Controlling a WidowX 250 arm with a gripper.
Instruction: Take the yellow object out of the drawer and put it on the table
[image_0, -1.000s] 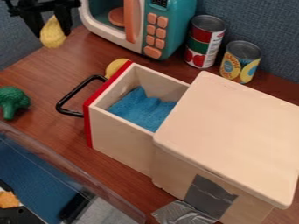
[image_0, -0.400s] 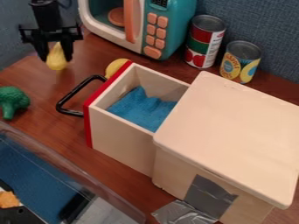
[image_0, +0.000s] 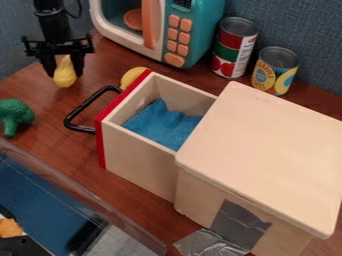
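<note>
A black robot gripper (image_0: 65, 74) hangs down at the upper left of the view, its two fingers closed around a yellow object (image_0: 65, 79) shaped like a pear or a drop, narrow end up. The object is out of the drawer (image_0: 139, 160), over the far left part of a reddish-brown wooden desk (image_0: 50, 102). Whether its rounded bottom touches the desk, I cannot tell.

The drawer, pale wood with a red front edge, stands open in the middle of the view, sticking out toward the left from a pale wooden box (image_0: 264, 150) with a flat, round-cornered top. A black looped handle (image_0: 80, 111) is on the drawer's front, and a crumpled blue cloth (image_0: 160, 125) lies inside. Gray tape (image_0: 239, 225) covers part of the box's near side, and shiny, wrinkled tape (image_0: 208, 244) is at its foot.

Beyond the drawer's red front, a second yellow thing (image_0: 133, 76), rounded and partly hidden, is on the desk. At the back stands a teal and white toy microwave (image_0: 194, 22) with orange-pink buttons. To the right of it are two upright cans: a taller red and green one (image_0: 234, 47) and a shorter one with yellow on its label (image_0: 274, 72).

At the left edge sits green toy broccoli (image_0: 15, 114). In the near left corner is a clear-walled bin (image_0: 100, 220) with blue inside.
</note>
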